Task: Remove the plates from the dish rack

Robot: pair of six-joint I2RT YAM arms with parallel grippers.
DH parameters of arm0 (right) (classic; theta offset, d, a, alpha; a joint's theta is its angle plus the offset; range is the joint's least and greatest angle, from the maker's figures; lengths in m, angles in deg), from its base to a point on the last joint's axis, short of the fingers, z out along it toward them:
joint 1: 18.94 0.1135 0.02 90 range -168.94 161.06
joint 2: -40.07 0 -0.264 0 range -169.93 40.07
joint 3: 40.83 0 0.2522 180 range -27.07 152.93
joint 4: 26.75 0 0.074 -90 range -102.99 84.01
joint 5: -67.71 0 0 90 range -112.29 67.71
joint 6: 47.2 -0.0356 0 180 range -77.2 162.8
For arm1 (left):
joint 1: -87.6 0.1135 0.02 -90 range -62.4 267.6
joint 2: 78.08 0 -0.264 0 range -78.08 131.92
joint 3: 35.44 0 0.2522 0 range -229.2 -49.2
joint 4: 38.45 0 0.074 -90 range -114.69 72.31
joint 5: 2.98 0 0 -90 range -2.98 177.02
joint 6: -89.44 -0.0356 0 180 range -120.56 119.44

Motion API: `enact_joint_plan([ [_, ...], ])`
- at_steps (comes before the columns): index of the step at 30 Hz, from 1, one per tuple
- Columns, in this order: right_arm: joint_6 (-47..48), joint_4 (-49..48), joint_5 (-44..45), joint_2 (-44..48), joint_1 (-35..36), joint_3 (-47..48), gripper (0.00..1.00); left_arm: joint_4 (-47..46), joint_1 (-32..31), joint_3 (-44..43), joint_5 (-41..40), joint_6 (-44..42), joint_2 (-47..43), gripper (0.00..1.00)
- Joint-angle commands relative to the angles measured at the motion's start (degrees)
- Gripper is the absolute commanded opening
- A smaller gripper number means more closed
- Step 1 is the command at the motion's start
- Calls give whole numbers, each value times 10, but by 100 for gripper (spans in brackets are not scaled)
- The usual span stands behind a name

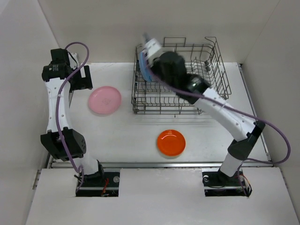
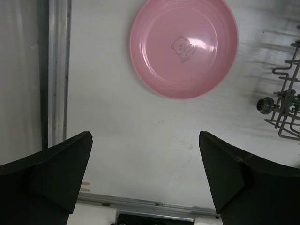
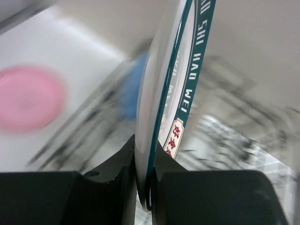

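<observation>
Right jaws: they are pinching narrowly on the rim of a white plate (image 3: 165, 70) with a dark green band and red characters.
Plate against the jaws: its lower rim is sitting between the two pads at the bottom centre of the right wrist view. The disc is standing on edge and rising to the top of the frame, leaning a little to the right.
Place of the grip: in the top view the right jaws are hanging over the upper left corner of the dish rack (image 1: 218, 65). I cannot tell whether the plate is clearing the tines.
Neighbour: a blue plate (image 1: 144, 70) is standing upright in the rack just under the jaws.
Step in hand: I am judging it as lowering the white plate into the rack.
Doing it well: the arm should be lowering it straight down, without twisting, until the rim is sitting between the tines. It should be keeping away from the blue plate, then letting go.
Risk: the grip is taking only the rim, so the plate may be swinging.
Left jaws: they are standing wide open, holding nothing, over the desk at the left.
Still lying out: the pink plate (image 1: 105, 100) left of the rack and the orange plate (image 1: 171, 143) below it.
</observation>
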State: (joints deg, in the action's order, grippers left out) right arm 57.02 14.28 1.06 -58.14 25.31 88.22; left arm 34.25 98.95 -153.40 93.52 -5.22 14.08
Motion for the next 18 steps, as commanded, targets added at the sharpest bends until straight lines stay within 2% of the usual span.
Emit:
enact_joint_plan([
  [1,46,79,-89,0,114,-27,0,-7,3,1,-55,-1,-48,97],
  [2,46,108,-82,-6,163,-27,0,-13,3,8,-68,4,-57,98],
  [9,36,186,-70,-35,304,-33,0,-40,16,53,-128,28,-108,99],
  [14,-19,228,-56,-104,330,-44,0,-60,21,101,-139,41,-148,99],
  [15,-44,236,-28,-117,335,-45,4,-65,21,101,-139,46,-154,99],
  [18,-84,252,0,-181,335,-37,7,-66,21,107,-145,46,-177,99],
])
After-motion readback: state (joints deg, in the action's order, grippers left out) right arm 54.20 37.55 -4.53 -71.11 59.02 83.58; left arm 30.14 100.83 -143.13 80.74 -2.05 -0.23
